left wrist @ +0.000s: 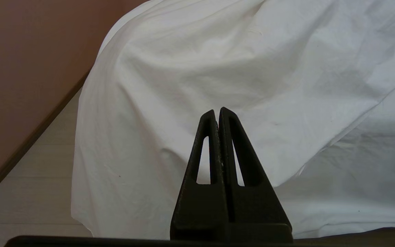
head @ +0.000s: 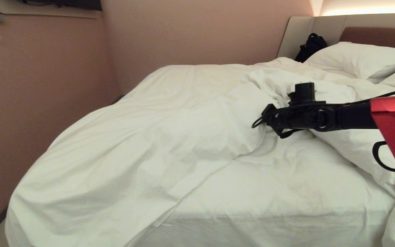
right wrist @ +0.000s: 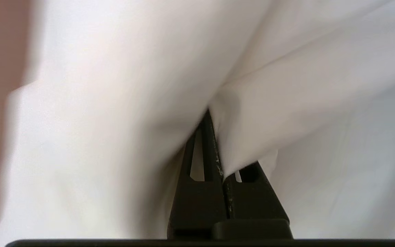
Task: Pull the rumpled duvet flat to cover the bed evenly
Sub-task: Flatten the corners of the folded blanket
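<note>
A fold of the duvet [head: 170,137], lying rumpled across the bed [head: 286,192], is pinched by the right end effector [right wrist: 214,137]; the left end effector [left wrist: 218,115] is pressed together, empty, by the bed's corner.

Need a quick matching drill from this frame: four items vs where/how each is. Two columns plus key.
Column 1
1. puffy white duvet
2. plump white pillow
3. black right gripper
4. black left gripper

Column 2
A. shut on nothing, off the near corner of the bed
B. shut on a fold of white fabric
C. against the padded headboard
D. bunched toward the wall side, sheet bared on the near right

Pairs: 1-D, 2-C, 3-B, 4-A
</note>
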